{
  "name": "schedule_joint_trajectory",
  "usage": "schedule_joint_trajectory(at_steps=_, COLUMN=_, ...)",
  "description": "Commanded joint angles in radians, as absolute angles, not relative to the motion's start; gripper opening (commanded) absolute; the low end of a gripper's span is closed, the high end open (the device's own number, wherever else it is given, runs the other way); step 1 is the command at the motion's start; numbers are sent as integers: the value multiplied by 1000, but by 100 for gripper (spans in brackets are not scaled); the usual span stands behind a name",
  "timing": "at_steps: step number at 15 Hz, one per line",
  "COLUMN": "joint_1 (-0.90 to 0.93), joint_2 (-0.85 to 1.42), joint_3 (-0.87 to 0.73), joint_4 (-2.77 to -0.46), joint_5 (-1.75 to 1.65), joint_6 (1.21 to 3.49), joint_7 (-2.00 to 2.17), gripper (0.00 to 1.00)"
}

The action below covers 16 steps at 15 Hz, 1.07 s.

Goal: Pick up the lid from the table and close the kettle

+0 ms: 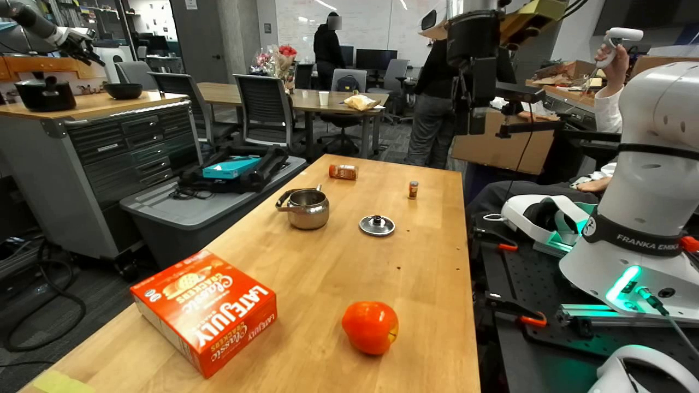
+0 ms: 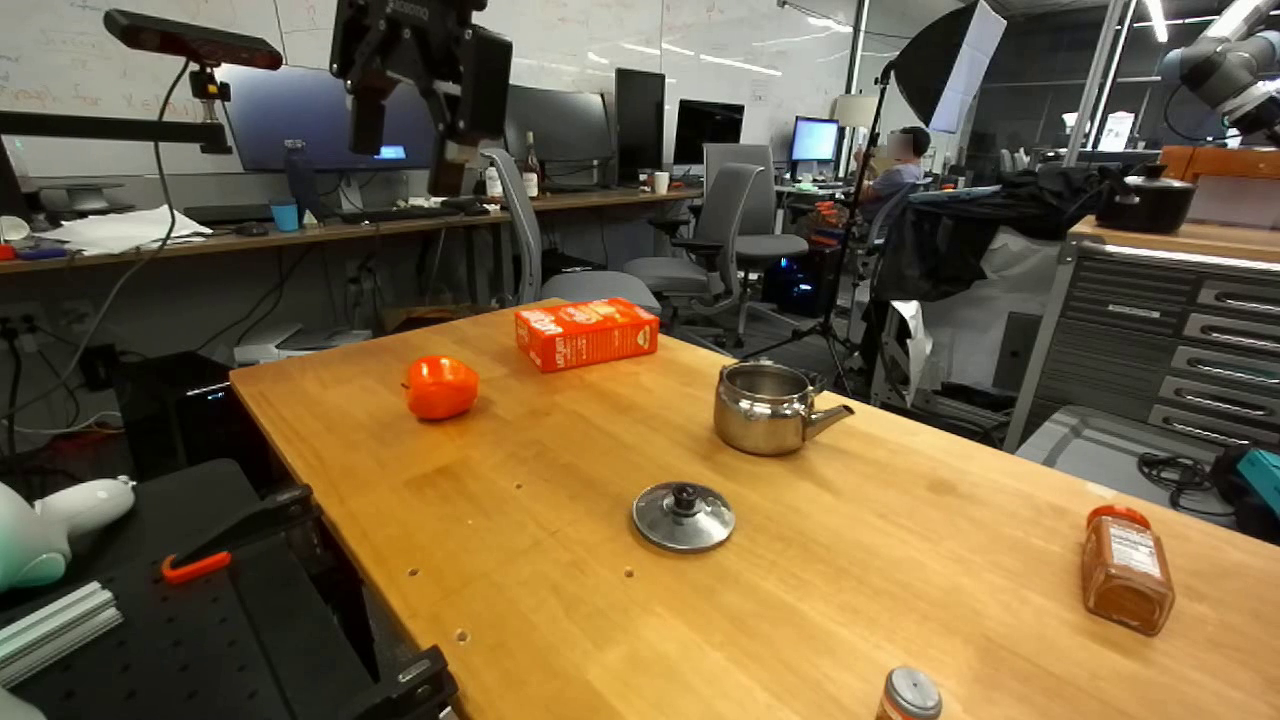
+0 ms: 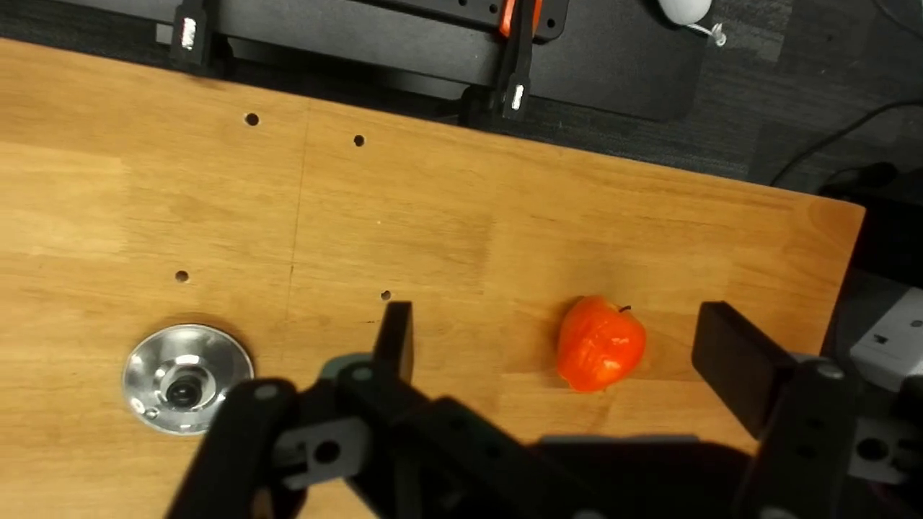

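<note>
The lid (image 1: pixel 377 226) is a flat round silver disc with a dark knob. It lies knob up on the table in both exterior views (image 2: pixel 684 530) and at the lower left of the wrist view (image 3: pixel 148 375). The kettle (image 1: pixel 308 213) is a shiny silver pot with a spout and a handle. It stands upright with its top open, near the lid, also in an exterior view (image 2: pixel 760 415). It is out of the wrist view. My gripper (image 3: pixel 559 331) is open and empty, high above the table. It also shows in both exterior views (image 1: pixel 469 126) (image 2: pixel 407 150).
An orange-red fruit (image 3: pixel 602 344) lies on the table below my fingers. A red cracker box (image 1: pixel 210 305) lies near one table edge. A spice jar (image 2: pixel 1128 570) lies on its side and a small spice bottle (image 1: pixel 413 190) stands upright. Clamps (image 3: pixel 515 72) sit along the table's robot side.
</note>
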<state>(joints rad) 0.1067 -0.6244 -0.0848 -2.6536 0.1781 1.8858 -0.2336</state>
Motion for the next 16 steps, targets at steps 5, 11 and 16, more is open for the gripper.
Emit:
schedule_joint_trajectory(at_steps=5, joint_1=57, joint_2=-605, joint_3=-63, joint_4=-2658, joint_5=152, joint_6=2054, joint_7=-204, gripper=100)
schedule_joint_trajectory(at_steps=11, joint_1=27, joint_2=-555, joint_3=-62, joint_4=-2666, joint_5=104, joint_6=2200, joint_7=-158, gripper=100)
schedule_joint_trajectory(at_steps=16, joint_1=25, joint_2=-497, joint_3=-85, joint_4=-2662, joint_5=115, joint_6=2259, joint_7=-186, gripper=100)
